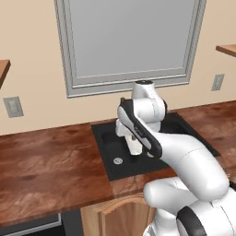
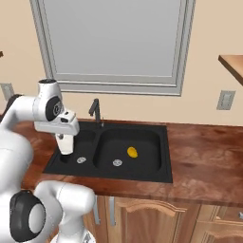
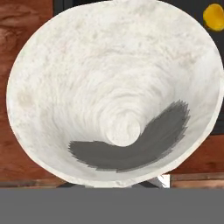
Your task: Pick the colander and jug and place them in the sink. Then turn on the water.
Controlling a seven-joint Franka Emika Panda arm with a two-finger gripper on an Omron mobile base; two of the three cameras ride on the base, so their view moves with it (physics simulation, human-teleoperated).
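- The gripper [image 2: 65, 148] is clamped on the jug [image 2: 66, 144], hanging over the sink's [image 2: 142, 176] narrow basin.
- The jug looks light, rigid and smooth (likely slippery); a rim pinch suits it, the handle being hidden.

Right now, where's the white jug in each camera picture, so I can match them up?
Left base view: jug at centre, under the arm's wrist, over the sink.
Right base view: left of centre, hanging under the wrist over the small basin.
Hand view: seen from above, mouth open.
Shared landmark: the black sink.
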